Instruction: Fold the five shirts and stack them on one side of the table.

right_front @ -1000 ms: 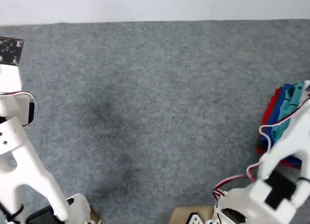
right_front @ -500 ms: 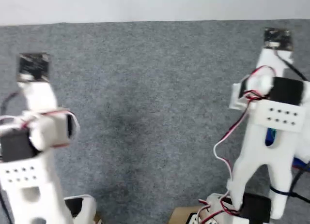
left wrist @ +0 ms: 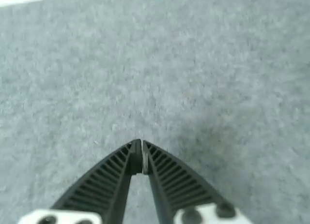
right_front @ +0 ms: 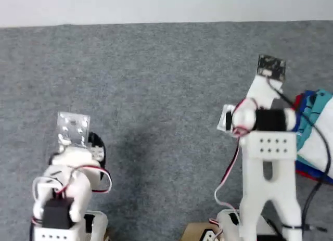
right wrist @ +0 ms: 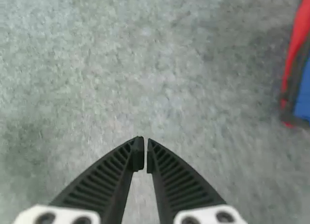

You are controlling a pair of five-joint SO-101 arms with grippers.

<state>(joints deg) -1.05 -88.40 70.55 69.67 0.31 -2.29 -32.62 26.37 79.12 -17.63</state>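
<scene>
Your grey felt table (right_front: 156,69) carries the stack of folded red, blue, teal and white shirts (right_front: 314,142) at its right edge, nearer your right arm. Your right claw (right wrist: 144,155) and left claw (left wrist: 141,158) are both pressed together, empty.

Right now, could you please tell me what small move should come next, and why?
Probably ease both arms back to rest: the shirt stack lies folded beside the right arm, and both arms' jaws are shut, holding nothing, over grey mat.
</scene>
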